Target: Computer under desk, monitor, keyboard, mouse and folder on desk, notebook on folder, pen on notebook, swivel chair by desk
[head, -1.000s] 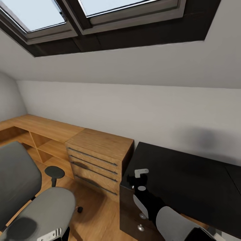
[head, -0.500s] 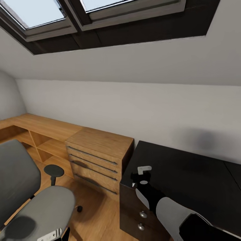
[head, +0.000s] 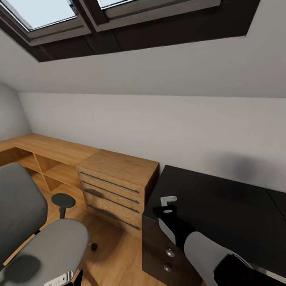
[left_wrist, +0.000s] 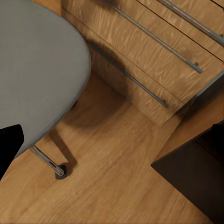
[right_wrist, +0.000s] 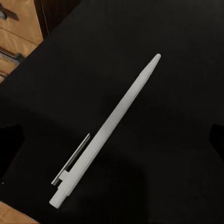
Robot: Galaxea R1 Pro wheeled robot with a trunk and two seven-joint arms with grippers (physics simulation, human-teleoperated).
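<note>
A pale pen lies flat on the black desk, directly under my right gripper. That gripper is open, with one dark fingertip on each side of the pen and neither touching it. In the head view the right gripper hovers over the left end of the desk. The grey swivel chair stands at the lower left, its seat bare. My left gripper is open over the floor beside the chair seat.
A light wood chest of drawers stands between the chair and the desk, joined to a low wood shelf along the sloped wall. Round silver knobs mark the desk's drawer unit. A roof window is overhead.
The head view has tipped slightly, so the window sits higher in the picture. My right gripper has edged a little further over the desk's left end. The chair has not moved.
</note>
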